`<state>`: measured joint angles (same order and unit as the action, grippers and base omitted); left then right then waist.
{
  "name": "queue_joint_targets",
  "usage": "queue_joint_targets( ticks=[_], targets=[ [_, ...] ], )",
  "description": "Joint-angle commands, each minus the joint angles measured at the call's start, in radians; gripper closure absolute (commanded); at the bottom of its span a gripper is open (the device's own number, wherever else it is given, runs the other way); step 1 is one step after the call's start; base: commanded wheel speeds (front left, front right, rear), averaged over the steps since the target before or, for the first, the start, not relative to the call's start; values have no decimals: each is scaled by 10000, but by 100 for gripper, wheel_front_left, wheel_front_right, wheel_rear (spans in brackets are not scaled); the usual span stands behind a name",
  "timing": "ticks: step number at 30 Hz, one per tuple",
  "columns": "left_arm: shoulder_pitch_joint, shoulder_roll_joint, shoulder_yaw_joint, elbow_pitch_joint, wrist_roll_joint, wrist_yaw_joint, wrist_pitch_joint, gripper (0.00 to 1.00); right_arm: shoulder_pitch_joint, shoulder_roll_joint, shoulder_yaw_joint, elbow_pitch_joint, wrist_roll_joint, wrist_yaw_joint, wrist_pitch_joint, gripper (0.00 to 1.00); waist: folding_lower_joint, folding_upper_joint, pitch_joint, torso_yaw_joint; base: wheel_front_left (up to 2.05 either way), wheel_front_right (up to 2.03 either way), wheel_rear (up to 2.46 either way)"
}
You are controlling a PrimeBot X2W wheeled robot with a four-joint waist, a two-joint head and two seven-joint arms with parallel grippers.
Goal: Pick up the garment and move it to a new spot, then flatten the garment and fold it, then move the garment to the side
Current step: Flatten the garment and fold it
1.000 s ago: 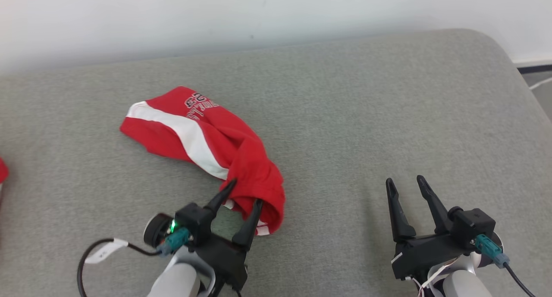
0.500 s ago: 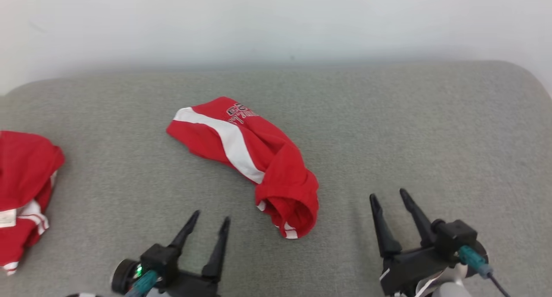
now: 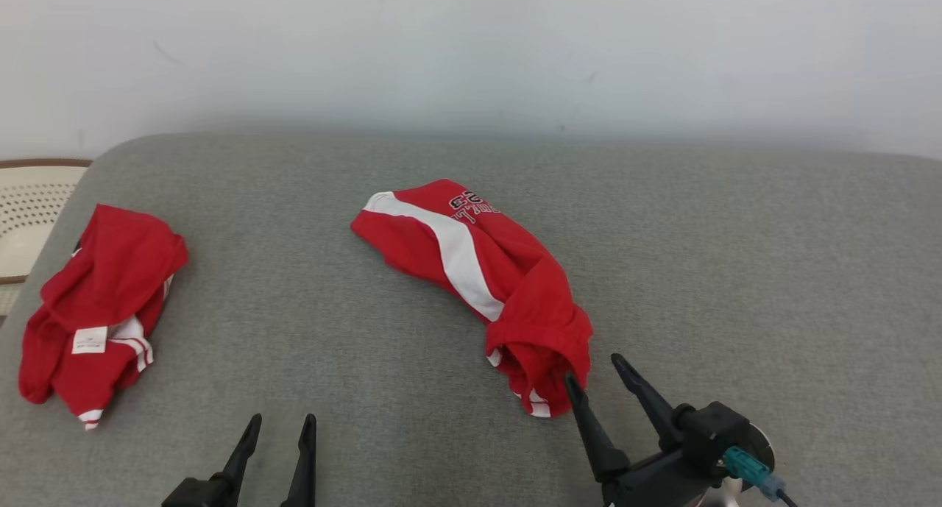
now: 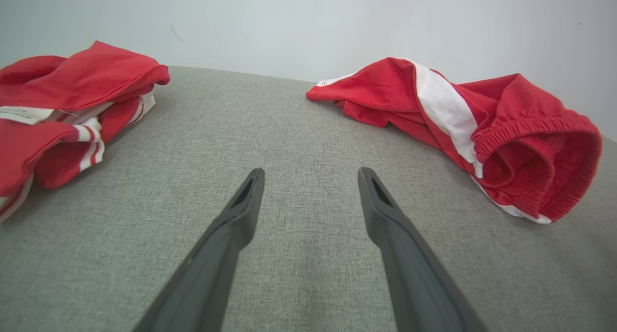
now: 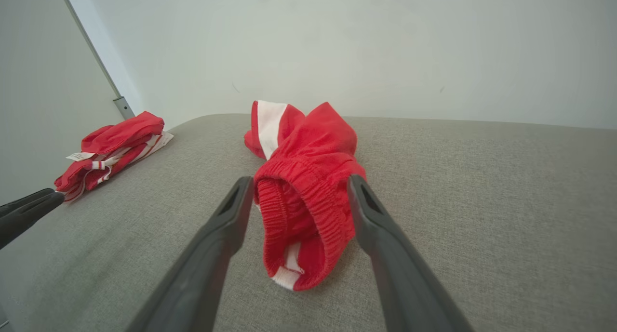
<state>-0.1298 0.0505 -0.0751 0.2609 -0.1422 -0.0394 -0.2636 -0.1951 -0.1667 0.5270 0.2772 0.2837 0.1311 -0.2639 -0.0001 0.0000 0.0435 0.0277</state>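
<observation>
**Red shorts, both grippers empty: where would you grab?**

Nearest the robot, the left gripper [image 3: 283, 417] sits low over bare grey cushion [image 3: 736, 271] with its fingers spread wide and nothing in them. The right gripper [image 3: 592, 369] is also fully spread and empty, but it's lined up right at the near end of the garment [image 3: 478, 264]. In its wrist view, the two fingers stand either side of the bunched waistband [image 5: 332, 226]. I can't tell if a fingertip is actually brushing the cloth.

Handling guess: it's light, floppy jersey with zero stiffness, so it'll sag and trail from whatever point gets pinched. It shouldn't be slippery or breakable. The elastic waistband is the thickest, ridged bit and it stands up off the cushion, so I'd say that's the easy place to bite. A single-layer pinch further along would probably just drag the rest.

Looks-wise, it's bright red and lies in a crumpled diagonal roll around the middle of the cushion. The waistband mouth gapes toward the robot, and a broad white stripe [image 3: 460, 260] runs along it. There's some lettering [image 3: 475, 201] at the far end, partly folded under and not readable. It's definitely not flat yet.

Off to the left, well apart, is a second red garment [image 3: 96, 308] in a loose heap. A plain pale wall [image 3: 471, 51] stands behind everything.
</observation>
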Motion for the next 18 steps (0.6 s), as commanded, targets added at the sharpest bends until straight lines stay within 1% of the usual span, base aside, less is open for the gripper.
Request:
queue_joint_targets(
  ticks=[1, 6, 8, 14, 18],
  targets=[
    [163, -2, 14, 7, -49, -16, -20, 0, -61, -65, 101, -16, 63, -6, -5, 0, 1, 0, -94, 206, 0, 0, 0],
    [210, 1, -58, 49, -185, -31, -20, 0, -275, -109, 739, 13, 263, -6, -5, 0, 1, 0, -80, 589, 0, 0, 0],
    [193, 1, -123, 69, -238, -23, -20, 0, -416, -145, 835, 101, 244, -6, -5, 0, 1, 0, -41, 760, 0, 0, 0],
    [211, 3, -195, 137, -400, 43, -20, 0, -965, -131, 160, 714, -498, -6, -5, 0, 1, 0, 188, 1206, 0, 0, 0],
    [207, 0, -211, 177, -563, 99, -20, 0, -1187, -91, -457, 1411, -1026, -6, -4, 0, 1, 0, 321, 1461, 0, 0, 0]
  ],
)
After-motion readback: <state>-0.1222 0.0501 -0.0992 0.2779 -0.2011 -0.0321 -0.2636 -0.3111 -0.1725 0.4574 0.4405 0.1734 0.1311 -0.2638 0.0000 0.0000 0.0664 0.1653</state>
